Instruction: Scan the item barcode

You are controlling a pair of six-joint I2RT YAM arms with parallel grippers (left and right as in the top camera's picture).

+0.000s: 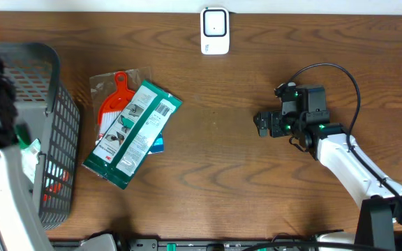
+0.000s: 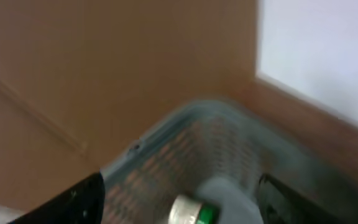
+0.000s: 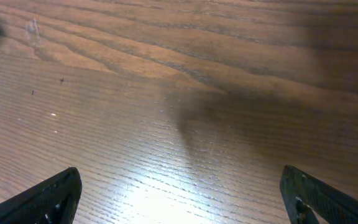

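Packet (image 1: 137,129) well left of right claw (image 1: 260,124) (wide open, empty), left claw (image 2: 182,190) parted over basket (image 1: 58,111).

A brown wood-grain table (image 1: 257,174) carries a grey basket (image 1: 65,125) at its left edge and a white scanner (image 1: 215,31) at the far middle. Between them lies a red brush pack (image 1: 110,104), with a green-and-white packet (image 1: 135,132) overlapping it.

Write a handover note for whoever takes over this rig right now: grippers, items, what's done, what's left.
Left gripper: open, empty, over the basket.
Right gripper: open, empty, over bare table.
Green pack lies on a brush pack beside the basket; scanner at the far edge.
Done: no scan shown.
Left: pick an item, show its barcode to the scanner.
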